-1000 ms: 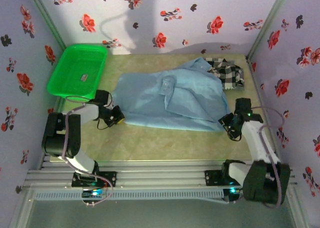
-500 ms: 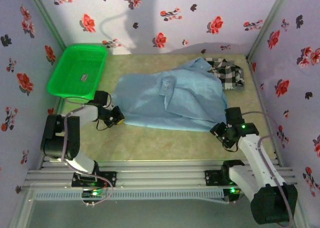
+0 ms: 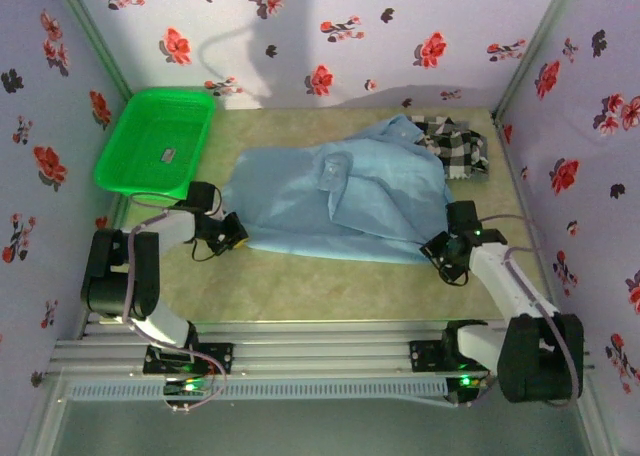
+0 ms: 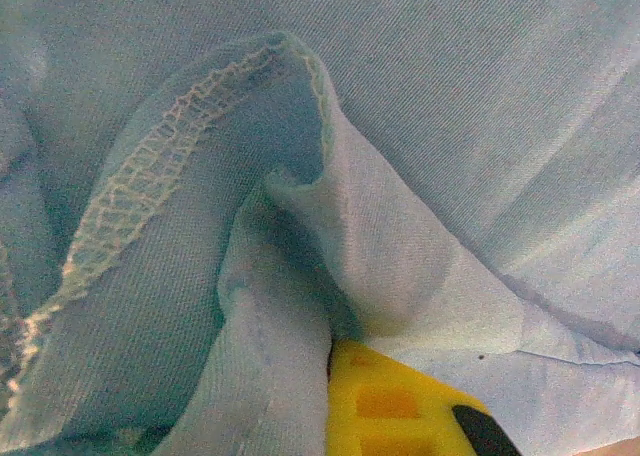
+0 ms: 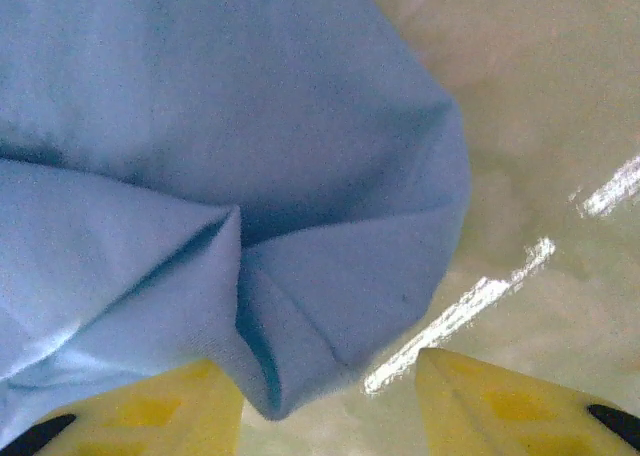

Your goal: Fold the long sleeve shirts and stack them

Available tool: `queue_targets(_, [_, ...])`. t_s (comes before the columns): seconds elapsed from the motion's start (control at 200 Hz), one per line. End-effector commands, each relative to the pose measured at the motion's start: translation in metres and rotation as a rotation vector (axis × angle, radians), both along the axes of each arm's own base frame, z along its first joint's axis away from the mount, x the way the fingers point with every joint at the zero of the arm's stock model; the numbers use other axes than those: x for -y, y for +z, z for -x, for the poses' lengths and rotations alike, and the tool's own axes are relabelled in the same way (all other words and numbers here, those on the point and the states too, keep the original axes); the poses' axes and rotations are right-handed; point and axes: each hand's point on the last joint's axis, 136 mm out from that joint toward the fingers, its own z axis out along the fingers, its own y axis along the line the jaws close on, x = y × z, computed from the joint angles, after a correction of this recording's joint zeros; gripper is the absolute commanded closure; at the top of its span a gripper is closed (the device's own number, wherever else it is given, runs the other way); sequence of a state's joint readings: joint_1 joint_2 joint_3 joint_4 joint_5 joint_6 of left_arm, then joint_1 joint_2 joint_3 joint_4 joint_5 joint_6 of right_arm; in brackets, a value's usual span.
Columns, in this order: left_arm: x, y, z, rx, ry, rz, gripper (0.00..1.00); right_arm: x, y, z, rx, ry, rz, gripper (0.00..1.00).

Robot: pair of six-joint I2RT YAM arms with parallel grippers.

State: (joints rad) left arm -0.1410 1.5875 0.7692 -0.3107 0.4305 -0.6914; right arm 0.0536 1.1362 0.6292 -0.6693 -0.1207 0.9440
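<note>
Table [image 3: 330,288]: checked shirt [image 3: 461,149] beside blue shirt [image 3: 295,194]

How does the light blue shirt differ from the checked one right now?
The light blue shirt is plain; the checked shirt is black and white. The blue one lies spread out centrally; the checked one sits bunched at the far right. The left gripper and right gripper are at the blue shirt's near edge, not the checked one's. Neither is folded yet.
</note>
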Motion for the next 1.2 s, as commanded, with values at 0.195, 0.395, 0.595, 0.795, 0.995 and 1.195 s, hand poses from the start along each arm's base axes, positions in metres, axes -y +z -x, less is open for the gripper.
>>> queue_targets(0.195, [-0.008,-0.002,0.010,-0.009,-0.013,-0.005,0.99,0.024,0.000,-0.025,-0.015,-0.038,0.070,0.76])
queue_targets(0.395, [-0.011,-0.001,0.013,-0.010,-0.017,-0.007,0.99,0.021,-0.006,-0.033,-0.048,-0.009,0.055,0.86])
queue_targets(0.595, [-0.012,-0.002,0.012,-0.006,-0.011,-0.005,0.99,0.022,0.000,-0.022,-0.064,0.066,0.078,0.76])
queue_targets(0.795, [-0.015,-0.003,0.011,-0.004,-0.003,-0.003,0.99,0.028,-0.004,0.003,-0.080,0.138,0.134,0.67])
queue_targets(0.995, [-0.016,-0.006,0.013,-0.016,-0.009,-0.002,0.99,0.018,-0.019,0.006,-0.097,0.159,0.099,0.66])
queue_targets(1.195, [-0.019,-0.007,0.016,-0.018,-0.007,-0.004,1.00,0.023,-0.031,0.012,-0.145,0.156,0.145,0.81])
